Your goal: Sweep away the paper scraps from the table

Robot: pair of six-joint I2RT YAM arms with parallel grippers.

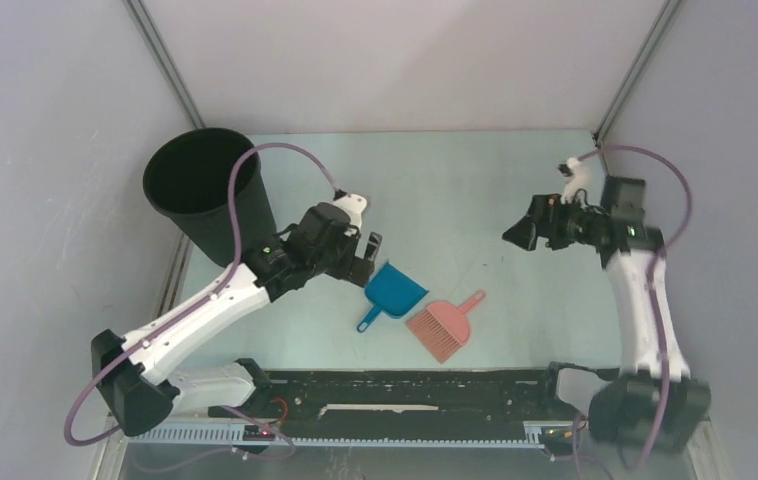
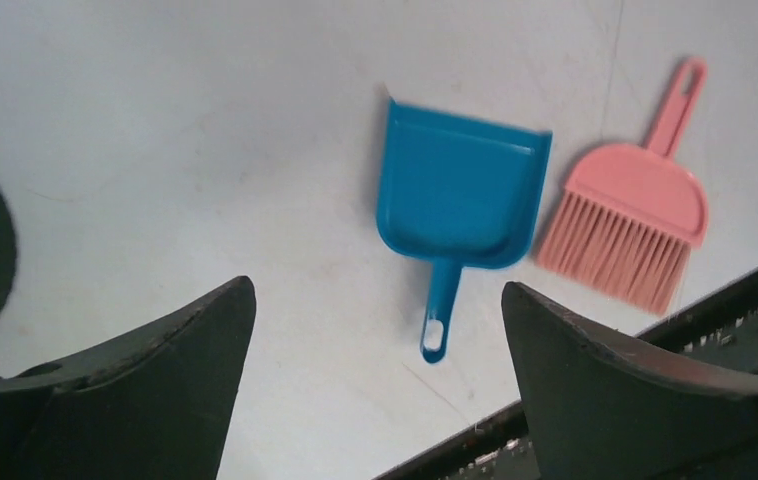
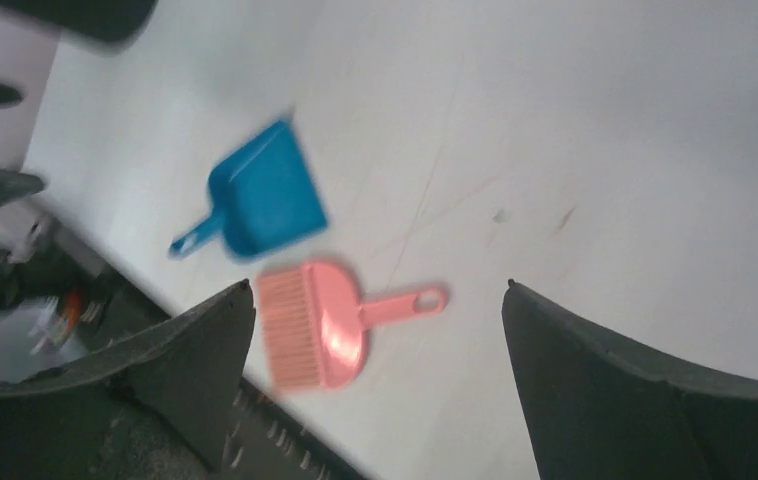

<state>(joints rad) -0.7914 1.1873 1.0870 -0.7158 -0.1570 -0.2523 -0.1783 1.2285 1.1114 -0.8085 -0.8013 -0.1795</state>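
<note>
No paper scraps show in any view. The pale mint-green table (image 1: 455, 190) carries a blue dustpan (image 1: 395, 290) and a pink brush (image 1: 442, 325) lying side by side near its front middle. My left gripper (image 1: 365, 260) hovers just left of the dustpan, open and holding nothing. In the left wrist view the left gripper (image 2: 377, 283) is spread wide above the dustpan (image 2: 460, 185) and brush (image 2: 630, 215). My right gripper (image 1: 517, 233) hangs open over the table's right part, apart from both tools. The right gripper (image 3: 377, 283) looks down on the brush (image 3: 320, 325) and dustpan (image 3: 265, 195).
A tall black bin (image 1: 205, 190) stands at the back left, close behind my left arm. A black rail (image 1: 405, 395) runs along the near edge. Grey-white walls close in the table on three sides.
</note>
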